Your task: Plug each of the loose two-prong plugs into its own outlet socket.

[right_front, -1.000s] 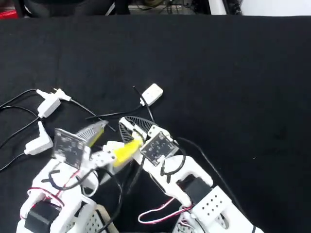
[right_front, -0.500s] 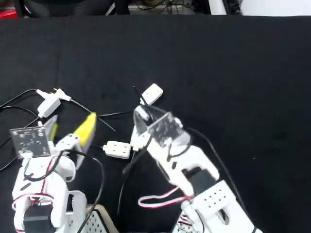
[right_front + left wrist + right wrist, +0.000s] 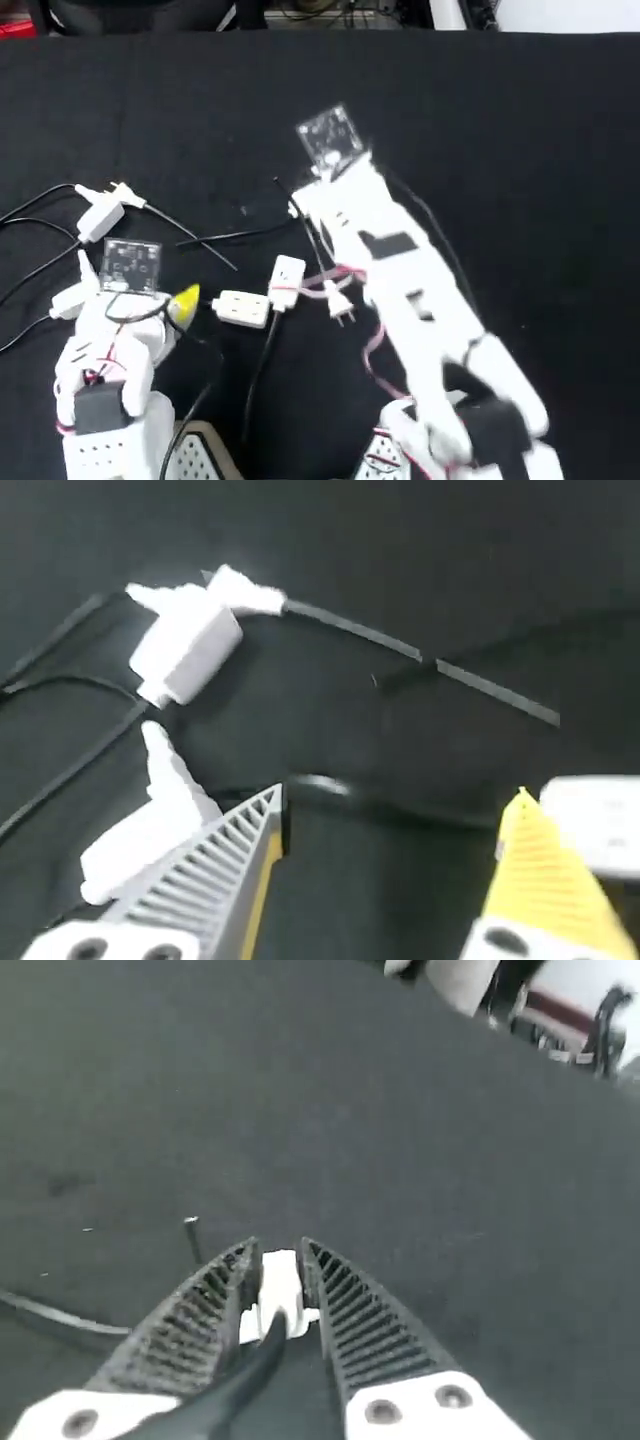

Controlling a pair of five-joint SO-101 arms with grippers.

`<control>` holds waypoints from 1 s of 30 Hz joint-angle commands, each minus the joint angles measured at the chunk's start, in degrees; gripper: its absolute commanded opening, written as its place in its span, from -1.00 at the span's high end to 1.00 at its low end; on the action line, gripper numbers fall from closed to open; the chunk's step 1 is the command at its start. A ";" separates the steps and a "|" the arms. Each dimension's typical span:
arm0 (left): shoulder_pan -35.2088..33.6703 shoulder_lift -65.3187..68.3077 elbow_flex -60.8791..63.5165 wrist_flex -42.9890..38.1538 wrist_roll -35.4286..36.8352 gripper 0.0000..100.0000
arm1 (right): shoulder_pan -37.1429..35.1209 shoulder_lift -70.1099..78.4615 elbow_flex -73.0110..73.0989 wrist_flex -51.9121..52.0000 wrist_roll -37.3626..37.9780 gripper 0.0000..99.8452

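Right tool [image 3: 275, 1248] has reached forward, clamped around the white connector [image 3: 282, 1282].

table [image 3: 540, 150]: black
outlet socket [image 3: 240, 308]: white, beside left arm [image 3: 110, 350]
loose plug [image 3: 341, 303]: just beside right arm [image 3: 400, 270]
corded plug [image 3: 100, 215]: far left, well apart from socket

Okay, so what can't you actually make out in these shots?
- High view: the right arm covers the white block at its tip.
- High view: the left arm covers part of the nearest plug.
- Left wrist view: the white outlet runs off the frame edge, so its slots cannot be counted.
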 commanded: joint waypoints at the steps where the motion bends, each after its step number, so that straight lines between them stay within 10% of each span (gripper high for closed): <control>1: -0.40 -0.35 2.33 -0.44 -4.31 0.32 | 1.58 8.75 -10.77 0.44 -0.09 0.98; 30: 0.22 -0.35 8.04 -3.96 -12.48 0.32 | 3.34 29.67 -28.53 8.18 8.88 0.98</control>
